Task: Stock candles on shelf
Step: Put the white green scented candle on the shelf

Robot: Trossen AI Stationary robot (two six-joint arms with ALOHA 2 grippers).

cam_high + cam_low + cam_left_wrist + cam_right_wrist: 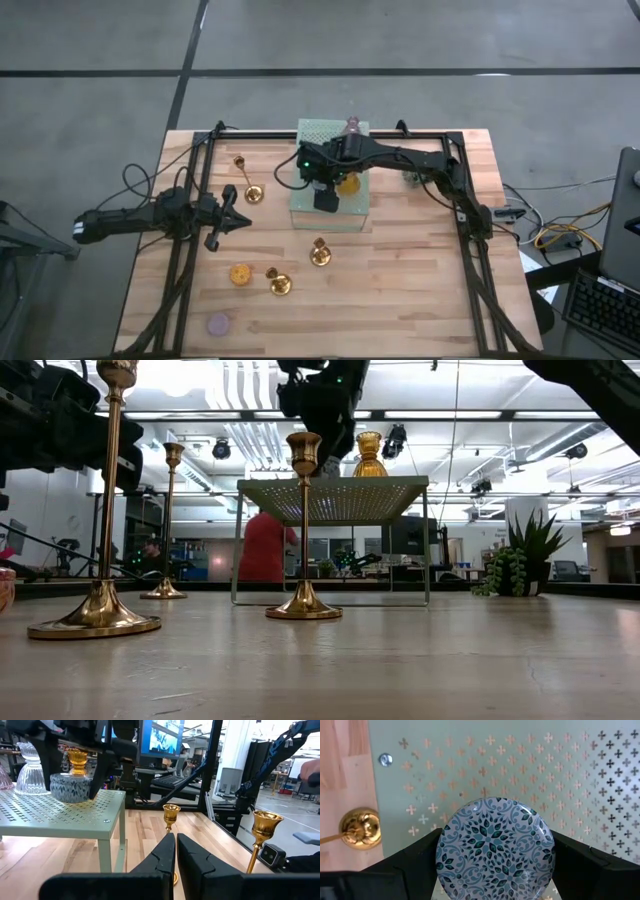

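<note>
Over the mint-green shelf (330, 215) at the far middle of the table (400, 290), the right tool (495, 857) holds its fingers wide on either side of a round blue-patterned candle (495, 850), which sits on the perforated top. From the left wrist view the candle (70, 787) rests flat on the mesh with the dark fingers flanking it; whether the pads press its sides or stand just clear of them cannot be told. On the shelf with it are an amber candle (348, 184), a clear glass one (30, 767) and a pinkish one (352, 125) at the far edge. Placing the blue candle appears to be the step in hand, at or just about the release.

Next, I judge, the right tool should lift straight up so neither finger drags the candle sideways, then go for one of the candles on the table: an orange one (240, 273) and a lilac one (218, 323) lie near the front left, among several brass candlesticks (320, 255) that could be knocked.

Held up at the left side of the table, the left tool (176, 857) has its fingers pressed together with nothing between them
</note>
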